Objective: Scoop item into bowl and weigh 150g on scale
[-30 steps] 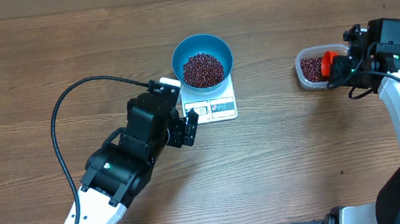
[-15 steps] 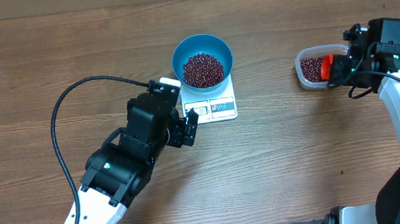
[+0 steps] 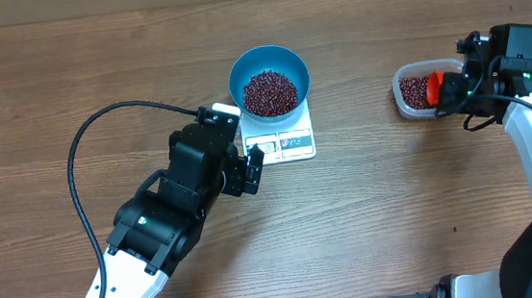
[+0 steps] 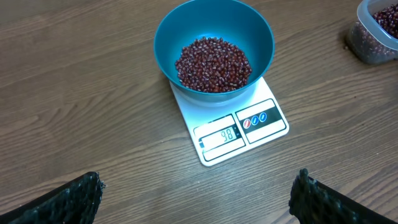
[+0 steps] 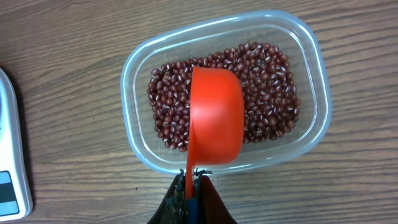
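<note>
My right end effector [image 5: 189, 194] is clamped on the thin handle of the orange scoop [image 5: 214, 118]. Its cup lies just ahead of my fingers, over the red beans [image 5: 270, 93] in the clear container [image 5: 314, 68]. The scoop looks like stiff, light plastic, so I judge the handle the right hold, gripped firmly against twisting. The beans are loose and roll easily, so a loaded cup wants level carrying. My left end effector [image 4: 198, 183] hangs with its fingers wide apart. Ahead of it the blue bowl [image 4: 165, 43] sits on the scale [image 4: 264, 121], which reads 98.
</note>
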Controlling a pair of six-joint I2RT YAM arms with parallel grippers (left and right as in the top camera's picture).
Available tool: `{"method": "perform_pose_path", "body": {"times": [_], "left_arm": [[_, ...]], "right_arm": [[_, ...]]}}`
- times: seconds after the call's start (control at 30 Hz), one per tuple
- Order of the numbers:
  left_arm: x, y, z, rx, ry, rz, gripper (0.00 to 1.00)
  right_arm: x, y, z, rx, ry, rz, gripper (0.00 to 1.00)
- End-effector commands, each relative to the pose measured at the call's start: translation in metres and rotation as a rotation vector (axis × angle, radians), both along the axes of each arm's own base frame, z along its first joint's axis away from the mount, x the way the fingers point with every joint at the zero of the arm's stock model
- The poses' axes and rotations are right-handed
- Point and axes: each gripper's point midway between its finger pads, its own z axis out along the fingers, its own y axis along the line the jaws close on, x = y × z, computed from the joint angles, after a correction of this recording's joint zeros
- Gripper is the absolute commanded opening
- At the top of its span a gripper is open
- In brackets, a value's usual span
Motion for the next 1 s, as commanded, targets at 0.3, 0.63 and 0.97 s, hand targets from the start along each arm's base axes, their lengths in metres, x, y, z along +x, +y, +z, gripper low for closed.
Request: {"method": "perform_pose_path", "body": {"times": [0.3,0.63,0.97], "left_arm": [[0.001,0.0,-0.002,0.008,0.0,0.006,0.99],[0.001,0.0,-0.002,0.008,0.0,0.006,1.0],[0.001,0.0,-0.002,0.008,0.0,0.006,0.99]], "right_arm": [[0.01,-0.006,0.005,-0.031,-0.047,-0.008,0.06],[0.012,-0.008,-0.004,-0.04,-0.026,-0.007,0.05],[0.013,-0.008,-0.022,-0.03,0.016,-0.006,0.04]]}}
